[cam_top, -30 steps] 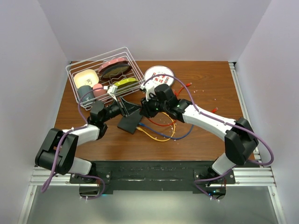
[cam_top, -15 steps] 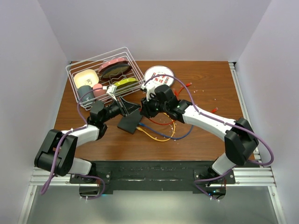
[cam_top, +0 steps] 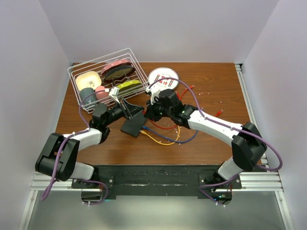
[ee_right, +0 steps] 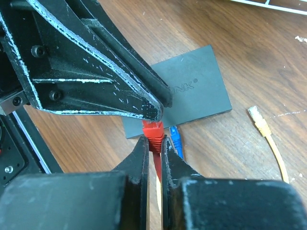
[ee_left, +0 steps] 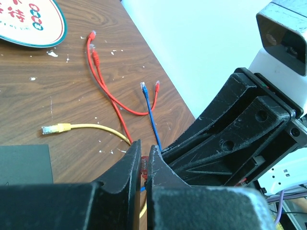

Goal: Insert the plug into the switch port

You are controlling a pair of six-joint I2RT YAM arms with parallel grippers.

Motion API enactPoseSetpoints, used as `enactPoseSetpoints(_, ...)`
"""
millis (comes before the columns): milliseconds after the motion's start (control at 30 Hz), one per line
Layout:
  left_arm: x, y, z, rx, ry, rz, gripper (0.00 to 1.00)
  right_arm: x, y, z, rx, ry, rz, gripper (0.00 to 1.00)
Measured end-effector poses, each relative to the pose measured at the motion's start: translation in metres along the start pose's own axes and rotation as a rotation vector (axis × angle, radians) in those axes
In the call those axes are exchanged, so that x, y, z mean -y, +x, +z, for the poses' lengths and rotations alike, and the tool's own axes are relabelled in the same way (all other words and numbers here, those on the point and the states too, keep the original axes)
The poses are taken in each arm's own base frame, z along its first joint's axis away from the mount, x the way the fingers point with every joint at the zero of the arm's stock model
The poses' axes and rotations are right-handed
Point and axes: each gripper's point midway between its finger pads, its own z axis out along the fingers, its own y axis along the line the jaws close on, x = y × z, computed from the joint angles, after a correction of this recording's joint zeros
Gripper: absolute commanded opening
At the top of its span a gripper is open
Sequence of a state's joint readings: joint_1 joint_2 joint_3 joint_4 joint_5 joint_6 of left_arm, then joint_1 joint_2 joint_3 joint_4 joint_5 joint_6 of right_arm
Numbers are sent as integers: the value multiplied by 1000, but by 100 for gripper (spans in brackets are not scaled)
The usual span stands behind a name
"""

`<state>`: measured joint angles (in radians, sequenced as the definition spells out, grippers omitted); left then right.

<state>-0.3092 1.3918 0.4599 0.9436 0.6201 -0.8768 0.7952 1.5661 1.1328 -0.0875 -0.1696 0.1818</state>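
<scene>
Top view, claws: left claw (cam_top: 128,109) and right claw (cam_top: 147,114) are tip to tip over the surface (cam_top: 211,96). What sits between them is too small to tell from up here.
Top view, switch: the switch (cam_top: 133,126) lies flat just below both claw tips.
Left wrist, claw state: the left claw is narrow, with only a slit between its fingers and a sliver of the red plug (ee_left: 143,166) pinched in it.
Left wrist, around it: a corner of the switch lies low to the claw's left. A loose red cable (ee_left: 108,93), a blue cable (ee_left: 151,112) and a yellow cable (ee_left: 81,128) trail away ahead of the tips.
Right wrist, claw state: the right claw is clamped narrow on the red plug's boot, and the left claw's tip meets the plug's head from above. Two claws on one plug!
Right wrist, switch: it lies just beyond the right claw's tips. The plug is at its near edge, with no socket visible from this angle.
Right wrist, blue plug: the blue plug (ee_right: 175,139) is just right of the claw by the switch's edge. I cannot tell whether it is seated.
Done: the plug is off the surface and gripped.
Left: by my read, one claw has to let go, then the plug must be lined up with a port and pushed home.
</scene>
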Motion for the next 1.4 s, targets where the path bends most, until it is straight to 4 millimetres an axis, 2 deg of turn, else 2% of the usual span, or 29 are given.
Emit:
enactPoseSetpoints(67,0,0,0,1,0,1,16,0,0,0,1,5,0,0)
enactPoseSetpoints(100,0,0,0,1,-2,0,37,1,0,0,1,8,0,0)
enactPoseSetpoints(167,-2,0,0,3,-10,8,53,1,0,0,1,14,-2,0)
enactPoseSetpoints(200,-3,0,-1,-1,-15,4,68,4,0,0,3,29,-3,0)
enactPoseSetpoints(300,-11,0,-4,1,-48,5,85,18,1,-1,3,82,-5,0)
enactPoseSetpoints(367,-17,-3,-7,9,-83,7,91,24,4,-2,-6,100,-9,0)
enactPoseSetpoints(533,-35,-15,-20,45,-206,44,94,30,8,-3,-19,121,-31,0)
enactPoseSetpoints(667,-57,-23,-29,52,-350,101,94,31,12,-2,-37,120,-53,0)
enactPoseSetpoints(800,-86,-25,-40,40,-509,141,94,36,31,9,-102,117,-73,0)
enactPoseSetpoints(933,-113,-17,-47,0,-616,151,94,42,62,27,-201,109,-81,0)
enactPoseSetpoints(1067,-140,4,-49,-66,-684,122,93,50,86,42,-282,114,-87,0)
enactPoseSetpoints(1200,-158,22,-52,-120,-718,101,92,55,101,50,-331,118,-90,0)
enactPoseSetpoints(1400,-167,31,-47,-149,-713,92,90,57,107,51,-358,115,-120,0)
